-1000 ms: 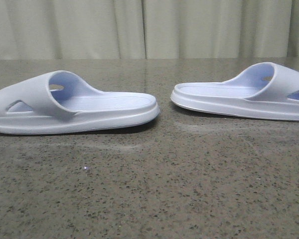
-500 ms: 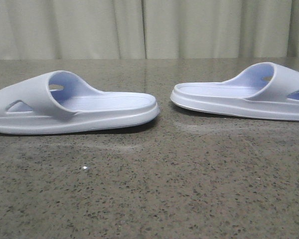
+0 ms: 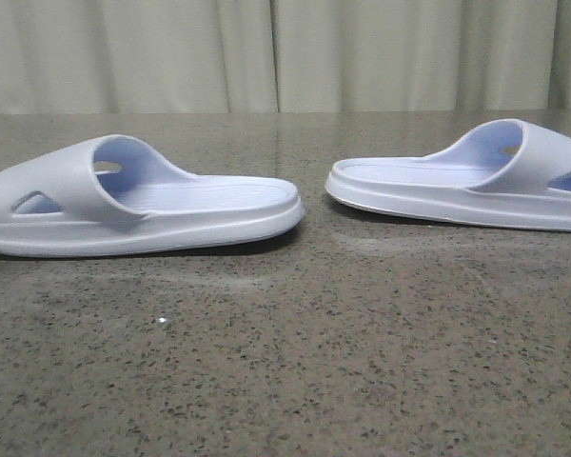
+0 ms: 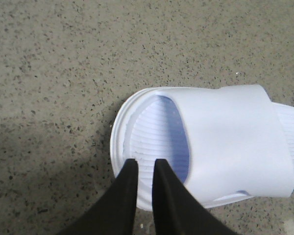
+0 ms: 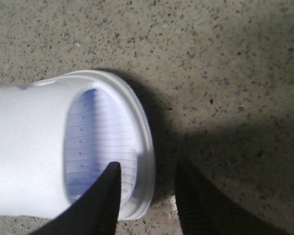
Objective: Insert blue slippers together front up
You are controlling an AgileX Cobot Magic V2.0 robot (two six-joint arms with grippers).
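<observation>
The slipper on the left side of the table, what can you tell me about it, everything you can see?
The left slipper is a pale lavender-blue slide that looks like moulded foam, with a wide strap, a triangular side cut-out and a ribbed footbed. It lies flat, sole down, on the speckled stone table, its heel end towards the other slipper, a gap between them. From the wrist view, the left gripper, nearly closed, hovers over its toe rim; contact is unclear.

Neither of the blue slippers (image 3: 138,195) has moved; nothing visibly changed.
</observation>
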